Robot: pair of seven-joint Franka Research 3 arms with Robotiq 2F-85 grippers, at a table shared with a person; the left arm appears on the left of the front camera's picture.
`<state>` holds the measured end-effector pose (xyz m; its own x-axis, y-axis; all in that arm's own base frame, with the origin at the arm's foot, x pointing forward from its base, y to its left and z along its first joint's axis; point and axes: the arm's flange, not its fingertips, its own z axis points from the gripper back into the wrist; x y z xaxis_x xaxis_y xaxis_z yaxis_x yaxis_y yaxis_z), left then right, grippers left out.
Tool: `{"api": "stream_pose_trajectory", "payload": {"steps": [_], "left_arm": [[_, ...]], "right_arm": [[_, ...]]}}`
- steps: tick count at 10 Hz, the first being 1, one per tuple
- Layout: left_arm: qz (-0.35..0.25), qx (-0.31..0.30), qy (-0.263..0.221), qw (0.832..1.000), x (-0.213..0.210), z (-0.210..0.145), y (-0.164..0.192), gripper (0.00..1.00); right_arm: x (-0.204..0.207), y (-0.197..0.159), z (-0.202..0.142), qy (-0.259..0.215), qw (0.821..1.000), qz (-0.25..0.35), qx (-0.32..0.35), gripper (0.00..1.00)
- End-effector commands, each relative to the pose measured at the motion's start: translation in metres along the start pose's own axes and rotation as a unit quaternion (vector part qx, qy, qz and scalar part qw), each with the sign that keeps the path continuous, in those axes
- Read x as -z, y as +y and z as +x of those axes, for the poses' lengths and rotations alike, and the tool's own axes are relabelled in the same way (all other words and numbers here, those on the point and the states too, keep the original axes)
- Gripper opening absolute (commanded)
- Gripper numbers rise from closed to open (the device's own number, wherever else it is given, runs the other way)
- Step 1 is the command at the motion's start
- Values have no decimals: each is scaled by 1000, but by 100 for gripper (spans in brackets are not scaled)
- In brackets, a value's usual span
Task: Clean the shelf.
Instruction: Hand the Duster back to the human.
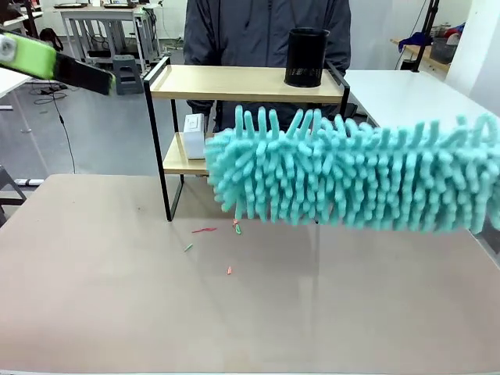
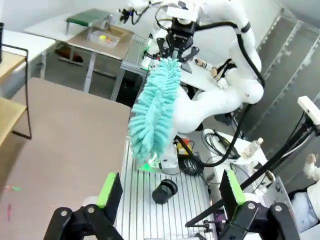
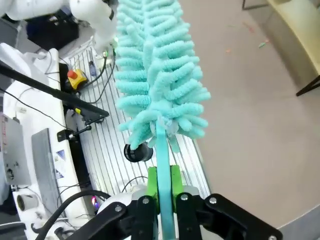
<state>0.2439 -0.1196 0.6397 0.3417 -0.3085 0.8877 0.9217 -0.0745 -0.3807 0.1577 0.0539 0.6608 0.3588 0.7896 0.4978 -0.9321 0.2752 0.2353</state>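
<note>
Nearest the camera, the right gripper (image 3: 164, 181) was clamped on the thin turquoise handle of a fluffy turquoise chenille duster (image 1: 351, 176). The duster's shaggy head hung crosswise above the table (fronds pointing every way). The left gripper (image 2: 170, 182) was held high at the left, its green-padded fingers spread wide with nothing between them. Below lay the matte beige table (image 1: 109, 305), with a few small coloured scraps (image 1: 205, 230) lying past its middle. Just beyond them, on the far part of the table, stood the small two-tier shelf (image 1: 234, 82) of light wooden boards on a thin black metal frame. A black mesh cup (image 1: 305, 56) sat on its top board and a small white box (image 1: 194, 134) on the lower one. Behind it stood a person in a dark jacket (image 1: 258, 31).
</note>
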Motion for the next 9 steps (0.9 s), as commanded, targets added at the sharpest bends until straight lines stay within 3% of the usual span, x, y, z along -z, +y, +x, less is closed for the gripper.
{"api": "stream_pose_trajectory", "payload": {"steps": [1, 3, 5, 7, 9], "left_arm": [[-50, 42, 54, 996, 28, 12, 16, 100], [-90, 43, 98, 990, 58, 30, 42, 100], [-103, 22, 149, 983, 91, 27, 74, 100], [-112, 11, 174, 978, 116, 20, 100, 100], [-118, 18, 155, 981, 132, 14, 116, 100]], "right_arm": [[21, -23, 33, 80, 996, 31, -8, 13], [48, -39, 66, 127, 989, 68, -21, 13], [76, -52, 85, 150, 982, 107, -29, 13], [78, -64, 95, 140, 980, 140, -32, 13], [73, -73, 102, 110, 979, 174, -10, 13]]}}
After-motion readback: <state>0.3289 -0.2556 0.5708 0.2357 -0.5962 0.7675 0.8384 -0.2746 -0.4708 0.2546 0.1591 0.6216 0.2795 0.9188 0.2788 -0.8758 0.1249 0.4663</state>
